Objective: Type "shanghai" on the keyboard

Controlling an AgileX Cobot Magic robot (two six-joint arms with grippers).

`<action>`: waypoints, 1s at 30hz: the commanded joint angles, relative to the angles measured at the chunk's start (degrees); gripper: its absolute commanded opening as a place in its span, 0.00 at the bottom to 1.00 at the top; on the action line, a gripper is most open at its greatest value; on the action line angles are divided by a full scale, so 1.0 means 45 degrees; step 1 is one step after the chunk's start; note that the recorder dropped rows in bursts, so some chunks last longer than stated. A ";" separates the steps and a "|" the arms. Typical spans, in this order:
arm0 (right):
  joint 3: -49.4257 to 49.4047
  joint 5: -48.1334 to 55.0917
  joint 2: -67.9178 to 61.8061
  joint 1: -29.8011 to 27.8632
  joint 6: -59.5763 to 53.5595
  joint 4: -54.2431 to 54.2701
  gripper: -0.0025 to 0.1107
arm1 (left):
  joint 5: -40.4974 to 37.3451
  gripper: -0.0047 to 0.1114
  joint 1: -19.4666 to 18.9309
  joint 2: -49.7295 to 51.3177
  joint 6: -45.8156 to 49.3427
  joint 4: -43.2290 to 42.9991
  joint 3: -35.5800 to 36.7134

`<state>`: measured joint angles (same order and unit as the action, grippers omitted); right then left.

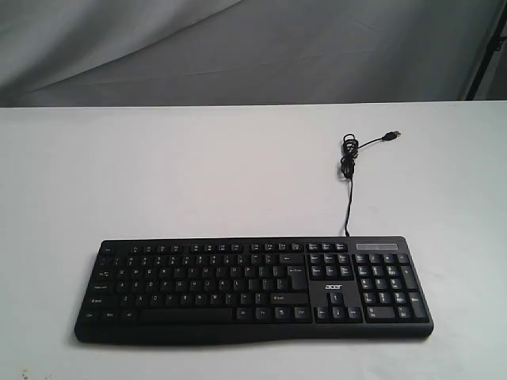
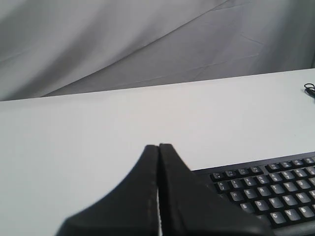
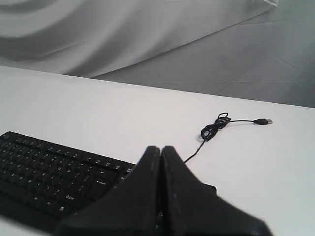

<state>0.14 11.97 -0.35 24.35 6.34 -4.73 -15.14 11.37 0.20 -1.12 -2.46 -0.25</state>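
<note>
The left jaws and the right jaws are each pressed fully together, holding nothing, with the keyboard [image 1: 253,289] on the white surface [image 1: 198,174] near both tips, untouched.

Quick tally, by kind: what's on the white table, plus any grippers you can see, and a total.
Black keyboard: 1
Black USB cable, running from the keyboard: 1
Grippers: 2, the left gripper and the right gripper, both shut
Total: 4
</note>
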 commanded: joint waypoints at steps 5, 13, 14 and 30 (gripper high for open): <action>-0.0030 -0.0016 0.0077 -0.0090 -0.0024 -0.0133 0.02 | 0.0061 0.04 0.0051 -0.0044 -0.0035 -0.0010 0.0055; -0.0030 -0.0016 0.0077 -0.0090 -0.0024 -0.0133 0.02 | 0.0061 0.04 0.0051 -0.0044 -0.0035 -0.0010 0.0055; -0.0030 -0.0016 0.0077 -0.0090 -0.0024 -0.0133 0.02 | 0.0061 0.04 0.0051 -0.0044 -0.0035 -0.0010 0.0055; 0.2326 -0.0022 -0.1506 -0.0090 -0.0310 0.0721 0.02 | 0.0061 0.04 0.0051 -0.0044 -0.0035 -0.0010 0.0055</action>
<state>5.80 12.39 -2.45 24.35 5.86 -2.32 -15.14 11.37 0.20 -1.12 -2.46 -0.25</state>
